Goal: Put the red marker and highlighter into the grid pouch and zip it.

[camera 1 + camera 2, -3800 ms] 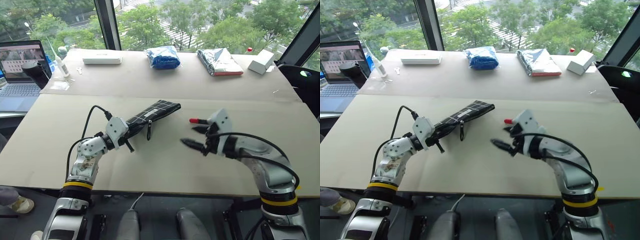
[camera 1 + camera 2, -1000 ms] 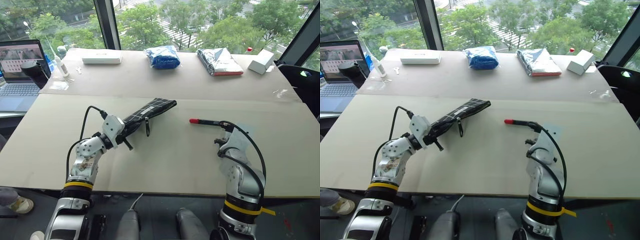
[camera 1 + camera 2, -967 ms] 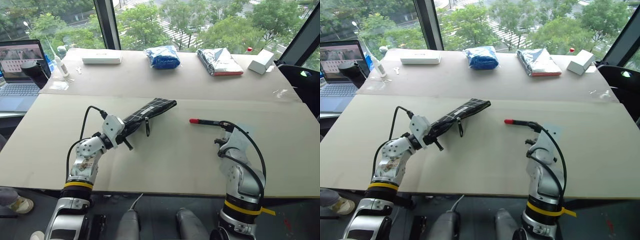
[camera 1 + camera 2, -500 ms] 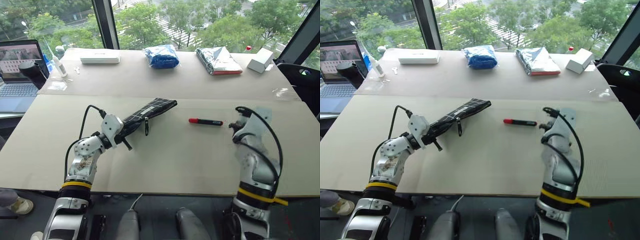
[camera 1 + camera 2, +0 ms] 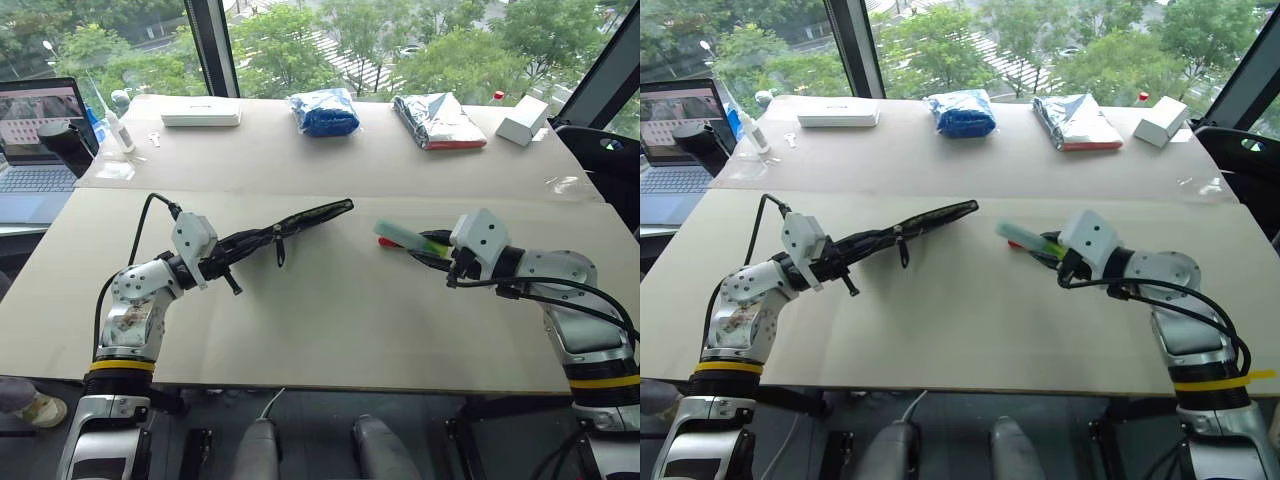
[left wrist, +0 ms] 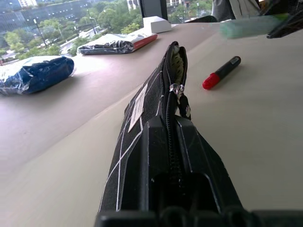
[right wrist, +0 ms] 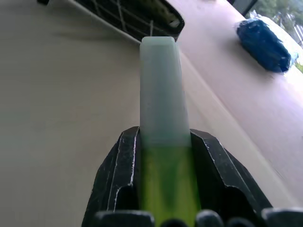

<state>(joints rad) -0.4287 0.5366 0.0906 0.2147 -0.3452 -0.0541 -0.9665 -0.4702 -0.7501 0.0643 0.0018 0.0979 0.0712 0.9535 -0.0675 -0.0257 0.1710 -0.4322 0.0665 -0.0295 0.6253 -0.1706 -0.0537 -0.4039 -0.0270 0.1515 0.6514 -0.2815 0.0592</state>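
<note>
Left eye view is showing both arms working toward each other over the near half of the table (image 5: 330,330). The left gripper (image 5: 222,262) is pinching the near-left end of the grid pouch (image 5: 290,222), fingers pressed together on the fabric, and is holding it off the table so that it is stretching out toward the right and far side. Held this way, the pouch is pointing its open mouth (image 6: 176,53) at the other arm, with the zipper pull (image 6: 182,106) hanging along the seam; that looks meant to give a steady target for loading.

The right gripper (image 5: 432,254) is clamping the highlighter (image 5: 405,238) by its green cap end, the pale body sticking out ahead of the fingers (image 7: 116,189) toward the left. In the right wrist view, the pale tip is lining up with the pouch's dark opening just beyond it, so the grip is probably chosen to let the body slide in first. A gap is separating tip and mouth.

The red marker (image 6: 221,73) is lying flat on the table, right of the pouch mouth and under the highlighter, waiting its turn. Neither item is in the pouch yet, and zipping is not yet possible.
</note>
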